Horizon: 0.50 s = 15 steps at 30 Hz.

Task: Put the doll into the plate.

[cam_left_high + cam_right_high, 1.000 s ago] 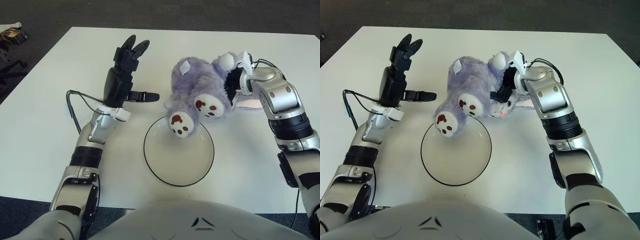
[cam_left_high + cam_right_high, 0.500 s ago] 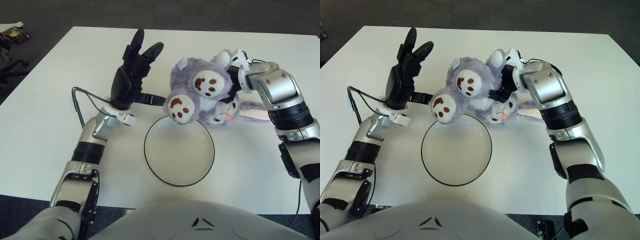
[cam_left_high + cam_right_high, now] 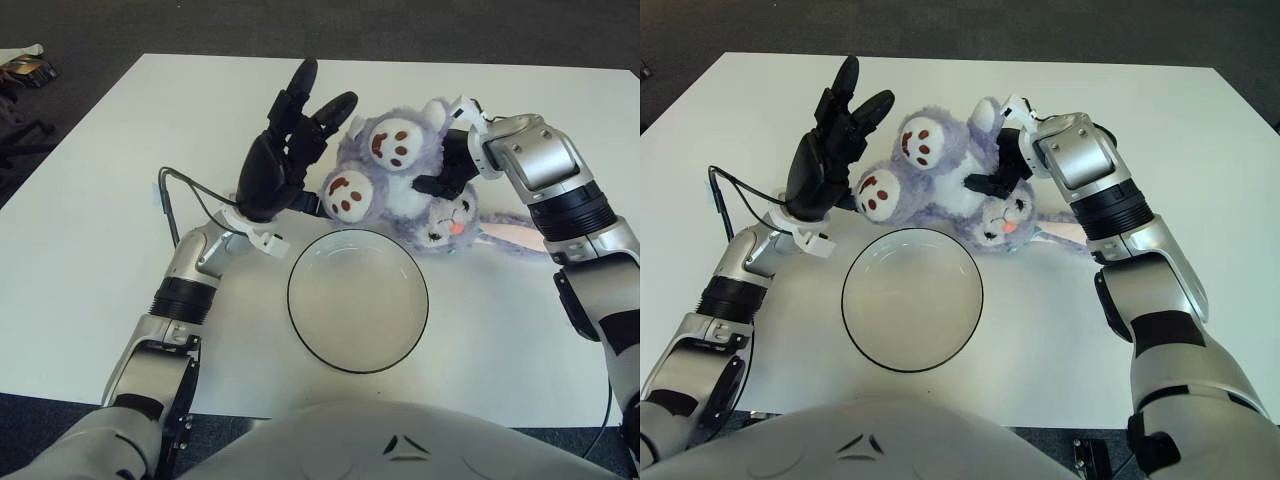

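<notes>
Fingers of the right hand (image 3: 452, 172) gripped the purple doll (image 3: 405, 180) at its body, just beyond the plate (image 3: 358, 300). We noted the left hand (image 3: 285, 150) spread wide, palm just to the left of the doll. Since half a second earlier, the left hand had moved in toward the doll and the doll had rolled further over. It lay upside down, soles up, head toward the robot, ears trailing right across the table (image 3: 90, 250).
</notes>
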### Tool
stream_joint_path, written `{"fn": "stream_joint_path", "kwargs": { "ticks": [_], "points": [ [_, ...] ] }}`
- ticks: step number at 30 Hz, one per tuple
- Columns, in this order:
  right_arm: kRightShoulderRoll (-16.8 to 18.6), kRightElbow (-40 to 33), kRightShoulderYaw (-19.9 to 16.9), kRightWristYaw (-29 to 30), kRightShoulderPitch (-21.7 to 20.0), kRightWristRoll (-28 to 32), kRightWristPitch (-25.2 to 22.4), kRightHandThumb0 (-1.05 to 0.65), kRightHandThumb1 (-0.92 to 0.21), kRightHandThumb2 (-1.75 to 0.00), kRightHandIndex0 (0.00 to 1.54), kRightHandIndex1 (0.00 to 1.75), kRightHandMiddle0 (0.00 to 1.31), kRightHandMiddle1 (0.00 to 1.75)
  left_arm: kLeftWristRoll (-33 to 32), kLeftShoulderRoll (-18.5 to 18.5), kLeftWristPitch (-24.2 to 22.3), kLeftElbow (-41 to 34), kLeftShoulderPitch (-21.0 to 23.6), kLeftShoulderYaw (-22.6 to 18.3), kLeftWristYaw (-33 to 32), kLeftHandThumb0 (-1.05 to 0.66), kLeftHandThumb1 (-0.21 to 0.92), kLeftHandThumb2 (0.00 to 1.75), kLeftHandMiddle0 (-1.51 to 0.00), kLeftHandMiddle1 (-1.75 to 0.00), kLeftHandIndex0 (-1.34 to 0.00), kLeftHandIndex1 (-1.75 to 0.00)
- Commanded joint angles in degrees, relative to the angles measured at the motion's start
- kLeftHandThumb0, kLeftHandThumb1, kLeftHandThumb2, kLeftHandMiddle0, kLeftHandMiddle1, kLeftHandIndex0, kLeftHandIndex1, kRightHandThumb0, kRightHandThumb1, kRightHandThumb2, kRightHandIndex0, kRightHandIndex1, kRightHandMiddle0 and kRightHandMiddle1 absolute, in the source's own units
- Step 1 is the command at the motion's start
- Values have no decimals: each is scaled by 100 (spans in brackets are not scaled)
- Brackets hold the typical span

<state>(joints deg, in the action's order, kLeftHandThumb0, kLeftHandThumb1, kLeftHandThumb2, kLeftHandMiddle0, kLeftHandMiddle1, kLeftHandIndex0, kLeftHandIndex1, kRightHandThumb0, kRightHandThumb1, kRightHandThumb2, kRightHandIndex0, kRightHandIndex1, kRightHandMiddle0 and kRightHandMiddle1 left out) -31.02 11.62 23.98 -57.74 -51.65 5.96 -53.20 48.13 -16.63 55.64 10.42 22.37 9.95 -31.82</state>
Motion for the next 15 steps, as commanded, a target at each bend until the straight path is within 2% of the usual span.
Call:
{"fn": "stream_joint_path", "kwargs": {
  "ticks": [1, 6, 11, 13, 15],
  "points": [
    [15, 112, -60, 29, -57, 0, -24, 1, -30, -121, 80, 136, 43, 175, -652, -5, 91, -63, -6, 224, 435, -96, 92, 53, -1, -1, 0, -31],
    [121, 129, -231, 199, 8, 75, -147, 0, -29, -123, 81, 136, 43, 175, -1334, 5, -60, -104, 48, 417, 1121, -87, 86, 44, -2, -1, 0, -44],
    [95, -38, -176, 404, 85, -71, 0, 0, -31, -122, 77, 142, 40, 175, -1557, 29, -181, 96, 284, 535, 1625, -84, 81, 40, 0, 0, 0, -50],
    [82, -160, -156, 553, 167, -172, 172, 0, -32, -124, 75, 149, 38, 175, -1655, -7, -263, 33, 257, 539, 1832, -84, 80, 40, 0, 0, 0, -50],
    [77, -256, -157, 656, 249, -235, 334, 0, -32, -129, 60, 164, 44, 175, -1692, -3, -397, -20, 224, 515, 1979, -85, 79, 39, 0, 0, 0, -51]
  ]
}}
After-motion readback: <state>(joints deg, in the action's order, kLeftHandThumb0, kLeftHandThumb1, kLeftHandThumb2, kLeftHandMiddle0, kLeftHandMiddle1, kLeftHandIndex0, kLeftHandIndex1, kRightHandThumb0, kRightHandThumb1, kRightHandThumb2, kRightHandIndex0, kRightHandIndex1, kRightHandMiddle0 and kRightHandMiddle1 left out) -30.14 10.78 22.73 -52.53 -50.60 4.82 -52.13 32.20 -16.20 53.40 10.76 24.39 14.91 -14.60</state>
